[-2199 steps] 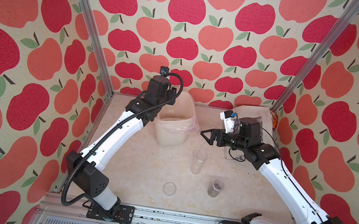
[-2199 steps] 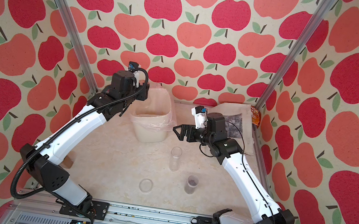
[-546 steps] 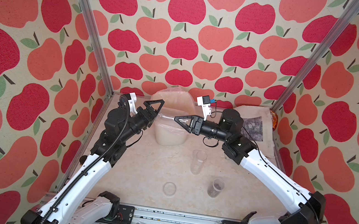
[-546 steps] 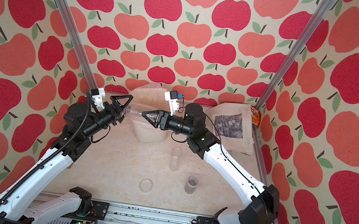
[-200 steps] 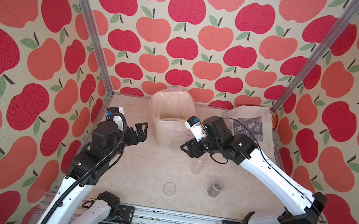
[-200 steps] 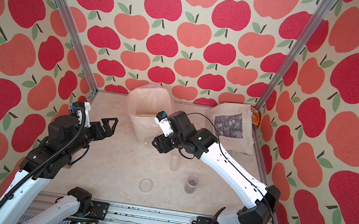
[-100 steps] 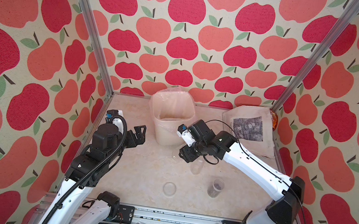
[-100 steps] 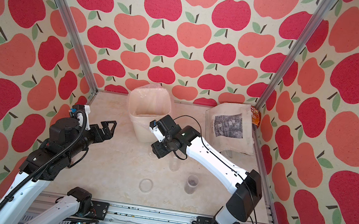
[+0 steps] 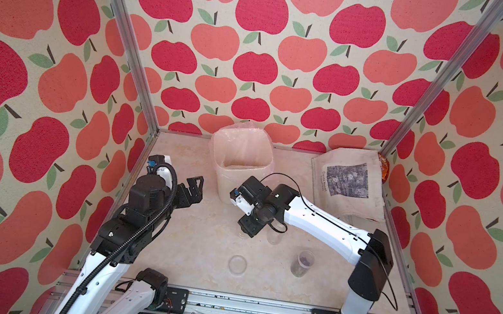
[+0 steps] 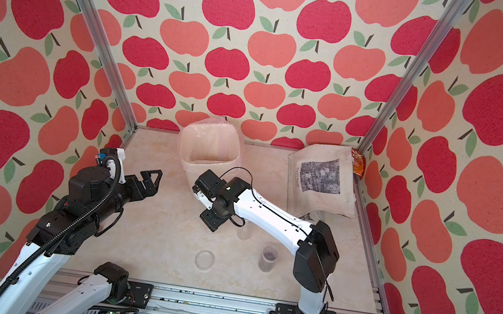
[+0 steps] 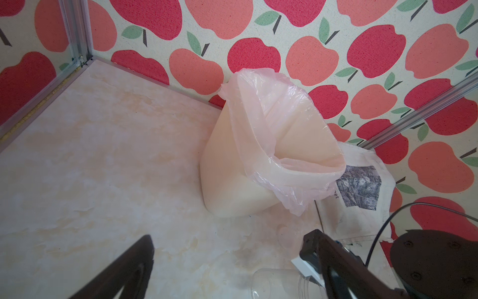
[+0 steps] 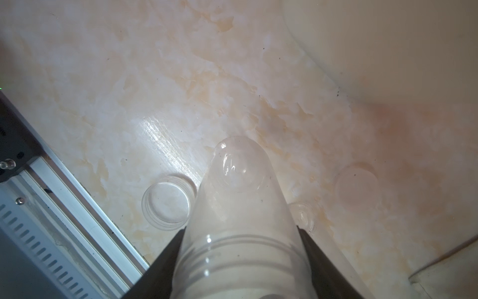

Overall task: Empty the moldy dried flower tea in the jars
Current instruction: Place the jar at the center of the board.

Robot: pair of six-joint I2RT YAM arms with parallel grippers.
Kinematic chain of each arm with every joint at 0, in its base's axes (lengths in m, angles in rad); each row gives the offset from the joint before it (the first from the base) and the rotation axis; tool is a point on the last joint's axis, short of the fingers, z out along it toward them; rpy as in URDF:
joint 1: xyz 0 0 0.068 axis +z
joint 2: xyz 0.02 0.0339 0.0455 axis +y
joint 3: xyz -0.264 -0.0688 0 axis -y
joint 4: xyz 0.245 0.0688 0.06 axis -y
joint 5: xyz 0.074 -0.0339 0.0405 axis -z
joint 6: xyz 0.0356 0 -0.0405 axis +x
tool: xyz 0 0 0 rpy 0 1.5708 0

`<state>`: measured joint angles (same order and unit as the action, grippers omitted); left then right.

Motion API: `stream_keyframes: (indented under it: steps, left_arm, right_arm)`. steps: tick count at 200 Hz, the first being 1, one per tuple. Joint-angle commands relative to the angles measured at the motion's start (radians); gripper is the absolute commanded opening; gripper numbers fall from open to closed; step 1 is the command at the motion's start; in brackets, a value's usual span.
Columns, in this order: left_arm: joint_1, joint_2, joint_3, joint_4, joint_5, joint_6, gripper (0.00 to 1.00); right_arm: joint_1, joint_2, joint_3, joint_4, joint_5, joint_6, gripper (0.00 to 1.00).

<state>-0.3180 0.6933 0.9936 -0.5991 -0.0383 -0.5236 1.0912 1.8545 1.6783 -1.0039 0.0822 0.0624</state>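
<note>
My right gripper, clenched on the empty jar, has swung from the bin down to the table; my left gripper hangs released, and 1 front jar still holds tea.

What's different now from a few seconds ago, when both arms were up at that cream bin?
The right fingers, still gripping an empty jar, came away from the bin and down toward the table, beside another clear jar. The left fingers, open, pulled back to their own side. The bin, jar with tea, loose lid and cloth bag stayed put.
</note>
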Motion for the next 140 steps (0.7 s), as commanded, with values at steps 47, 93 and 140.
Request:
stream_keyframes:
  steps: [47, 93, 140]
  left_arm:
    - [0.002, -0.018, -0.025, 0.002, -0.018, 0.019, 0.99]
    - [0.003, -0.018, -0.033, 0.009, -0.015, 0.018, 0.99]
    - [0.003, -0.022, -0.038, 0.011, -0.015, 0.018, 0.99]
  right_arm:
    - [0.055, 0.107, 0.085, -0.102, 0.033, -0.044, 0.4]
    - [0.06, 0.135, 0.088, -0.111, 0.03, -0.044, 0.43]
    - [0.063, 0.164, 0.106, -0.125, 0.028, -0.046, 0.5]
